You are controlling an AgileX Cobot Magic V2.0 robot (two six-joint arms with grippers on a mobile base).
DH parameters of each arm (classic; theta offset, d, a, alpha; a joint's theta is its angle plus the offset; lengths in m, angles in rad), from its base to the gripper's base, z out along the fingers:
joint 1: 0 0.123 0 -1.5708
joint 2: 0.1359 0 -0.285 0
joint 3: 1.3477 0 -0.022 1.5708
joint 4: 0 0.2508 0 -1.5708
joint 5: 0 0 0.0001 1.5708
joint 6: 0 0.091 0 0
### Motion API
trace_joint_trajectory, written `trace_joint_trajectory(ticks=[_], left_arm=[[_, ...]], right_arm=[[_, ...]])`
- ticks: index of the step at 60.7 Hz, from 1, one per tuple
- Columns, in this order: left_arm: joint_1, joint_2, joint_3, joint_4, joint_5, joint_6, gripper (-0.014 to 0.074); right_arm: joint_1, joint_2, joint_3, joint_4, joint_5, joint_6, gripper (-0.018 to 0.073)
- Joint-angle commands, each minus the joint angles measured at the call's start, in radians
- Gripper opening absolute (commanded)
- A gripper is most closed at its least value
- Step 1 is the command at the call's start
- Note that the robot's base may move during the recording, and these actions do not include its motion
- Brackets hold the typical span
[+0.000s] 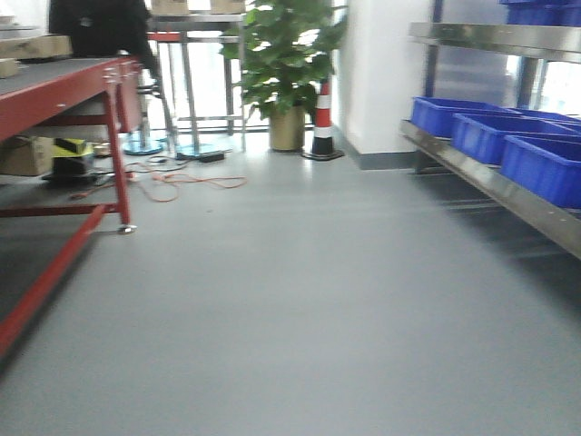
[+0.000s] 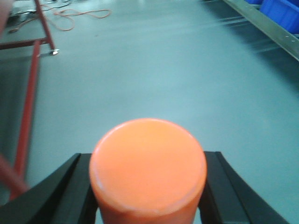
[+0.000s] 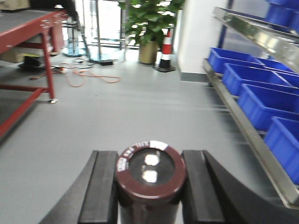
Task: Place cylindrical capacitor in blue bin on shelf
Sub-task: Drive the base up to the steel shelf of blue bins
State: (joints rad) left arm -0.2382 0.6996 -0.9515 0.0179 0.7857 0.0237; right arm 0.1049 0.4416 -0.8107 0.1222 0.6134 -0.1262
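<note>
Right gripper is clamped on the cylindrical capacitor, held upright over the floor. Left gripper grips an orange cylinder. Shelf and blue bins stand ahead-right, well apart. Pickup complete; approach and placement outstanding.

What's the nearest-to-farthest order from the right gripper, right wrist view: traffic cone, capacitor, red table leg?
1. cylindrical capacitor, held in the right gripper.
2. red table leg, left.
3. traffic cone, far back by the plant.
</note>
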Motion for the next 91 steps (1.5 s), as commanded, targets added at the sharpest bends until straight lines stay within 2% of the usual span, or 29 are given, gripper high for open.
trace_joint_trajectory(ticks=[1, 91], left_arm=[[-0.007, -0.005, -0.007, -0.003, -0.017, -0.001, -0.0111], [-0.007, -0.005, -0.007, -0.003, -0.017, -0.001, -0.0111]], right_arm=[[0.000, -0.003, -0.009, -0.007, -0.023, -0.005, -0.0099], [0.000, -0.003, -0.009, -0.007, -0.023, -0.005, -0.0099]])
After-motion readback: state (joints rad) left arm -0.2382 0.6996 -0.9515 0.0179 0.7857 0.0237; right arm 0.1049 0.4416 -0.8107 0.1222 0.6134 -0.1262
